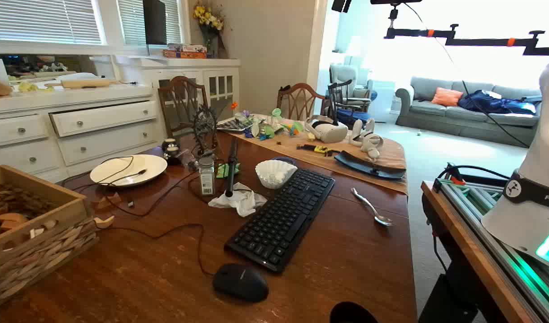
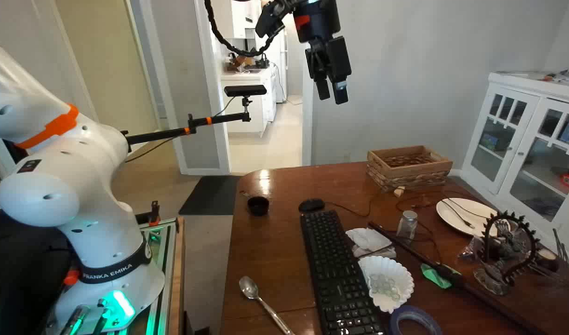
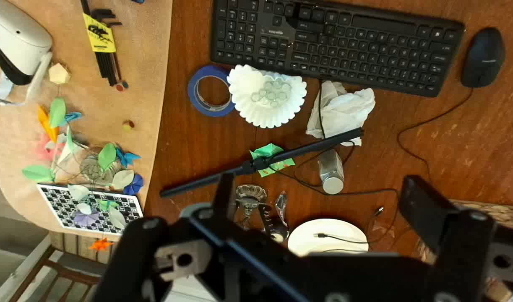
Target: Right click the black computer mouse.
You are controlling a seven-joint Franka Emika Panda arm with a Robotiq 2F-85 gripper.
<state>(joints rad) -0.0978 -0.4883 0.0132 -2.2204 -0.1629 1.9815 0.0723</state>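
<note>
The black computer mouse (image 1: 240, 282) lies on the brown wooden table, just off the end of the black keyboard (image 1: 283, 217), with its cable trailing away. The mouse shows in another exterior view (image 2: 311, 205) at the keyboard's far end. In the wrist view the mouse (image 3: 483, 56) is at the upper right, outside the space between the fingers. My gripper (image 2: 331, 97) hangs high above the table, pointing down, touching nothing. In the wrist view the gripper's fingers (image 3: 318, 184) are wide apart with nothing held between them.
A black cup (image 2: 258, 205) stands near the mouse. A wicker basket (image 2: 407, 170), a spoon (image 2: 265, 302), a white fluted bowl (image 2: 386, 284), a glass jar (image 3: 332, 172), a black rod (image 3: 302, 149) and a white plate (image 3: 327, 233) are also on the table. Loose cables cross it.
</note>
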